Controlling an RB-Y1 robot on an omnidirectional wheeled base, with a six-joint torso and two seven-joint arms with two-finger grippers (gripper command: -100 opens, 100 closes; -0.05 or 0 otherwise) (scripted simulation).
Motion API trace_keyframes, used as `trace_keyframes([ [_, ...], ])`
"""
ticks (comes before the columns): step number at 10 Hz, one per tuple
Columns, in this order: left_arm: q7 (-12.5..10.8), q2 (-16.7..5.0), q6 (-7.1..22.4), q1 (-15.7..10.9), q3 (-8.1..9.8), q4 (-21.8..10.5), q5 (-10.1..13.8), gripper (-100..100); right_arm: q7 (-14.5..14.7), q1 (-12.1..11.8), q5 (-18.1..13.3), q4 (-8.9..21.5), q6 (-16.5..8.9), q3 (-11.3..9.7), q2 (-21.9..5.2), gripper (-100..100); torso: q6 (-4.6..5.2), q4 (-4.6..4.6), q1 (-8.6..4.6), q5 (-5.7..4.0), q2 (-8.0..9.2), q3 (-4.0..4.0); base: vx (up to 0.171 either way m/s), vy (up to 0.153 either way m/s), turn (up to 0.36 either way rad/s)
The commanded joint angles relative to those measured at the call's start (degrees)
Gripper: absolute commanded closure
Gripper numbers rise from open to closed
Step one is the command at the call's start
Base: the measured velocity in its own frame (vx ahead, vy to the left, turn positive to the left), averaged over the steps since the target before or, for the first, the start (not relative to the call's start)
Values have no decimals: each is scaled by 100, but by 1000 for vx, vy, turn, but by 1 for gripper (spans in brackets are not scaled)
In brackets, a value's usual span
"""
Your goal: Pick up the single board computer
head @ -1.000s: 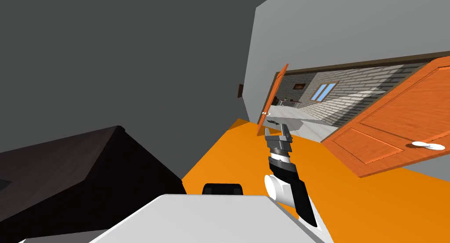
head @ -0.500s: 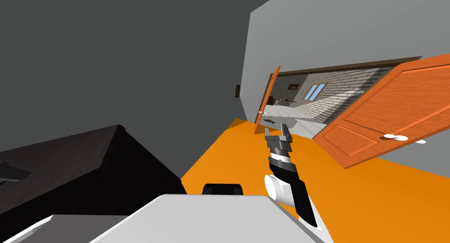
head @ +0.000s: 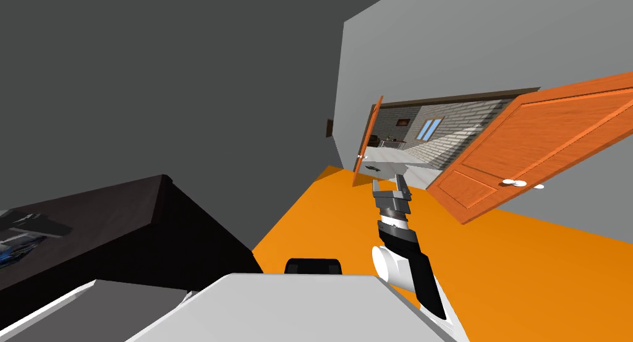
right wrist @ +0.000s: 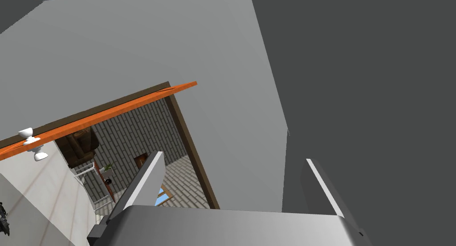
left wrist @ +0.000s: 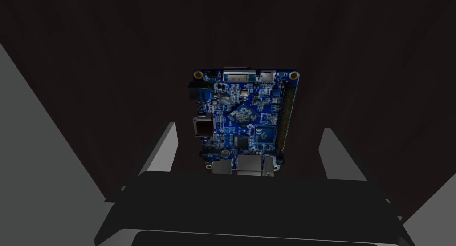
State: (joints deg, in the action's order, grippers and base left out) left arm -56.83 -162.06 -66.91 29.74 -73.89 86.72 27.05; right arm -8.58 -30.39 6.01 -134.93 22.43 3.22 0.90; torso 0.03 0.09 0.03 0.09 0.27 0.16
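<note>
While the left gripper (left wrist: 249, 128) is hovering with fingers spread wide, the blue single board computer (left wrist: 245, 116) is lying flat on the dark table (left wrist: 89, 56), between them. Because the board is so thin, the blades are risking scraping the tabletop or closing above it. The right gripper (head: 390, 182) is idling, fingers apart.
</note>
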Motion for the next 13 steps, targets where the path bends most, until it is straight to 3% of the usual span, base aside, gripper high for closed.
trace_keyframes([
  [1,0,0,0,0,0,0,0,-100,0,0,0,0,0,0,0,0,0,0,0,0,0,0,-17,-8,9],
  [2,-27,3,-2,0,1,-5,-1,100,0,0,0,0,0,0,0,0,1,-5,5,1,-17,-10,-4,-4,-23],
  [6,-32,0,-17,-6,3,-4,4,100,0,-1,0,0,0,0,0,0,-3,-9,13,10,-23,-15,0,0,5],
  [7,-28,-2,-15,-5,4,-6,2,0,0,-1,0,0,0,0,0,0,-5,-9,15,11,-24,-16,0,0,0],
  [8,259,-114,-52,11,-215,214,84,100,0,-1,0,0,0,0,0,0,-6,-9,17,14,-24,-16,91,38,166],
  [9,323,-114,-52,11,-215,214,84,100,0,-3,0,-1,1,1,-1,0,-22,-10,27,17,-41,-23,130,54,125],
  [10,541,-245,-98,22,-438,452,173,100,0,-2,0,0,0,1,-1,0,-12,-16,38,21,-57,-35,139,74,122],
  [11,701,-245,-98,22,-438,452,173,100,0,-3,0,-1,1,2,-1,0,-17,-19,46,22,-68,-41,106,56,95],
  [12,866,-376,-144,33,-660,690,262,100,0,-2,0,0,1,1,-1,0,-10,-21,44,25,-65,-41,139,48,151],
  [13,1069,-376,-144,33,-660,690,262,100,0,-3,0,-1,1,2,-1,0,-20,-19,40,23,-71,-42,116,22,98],
])
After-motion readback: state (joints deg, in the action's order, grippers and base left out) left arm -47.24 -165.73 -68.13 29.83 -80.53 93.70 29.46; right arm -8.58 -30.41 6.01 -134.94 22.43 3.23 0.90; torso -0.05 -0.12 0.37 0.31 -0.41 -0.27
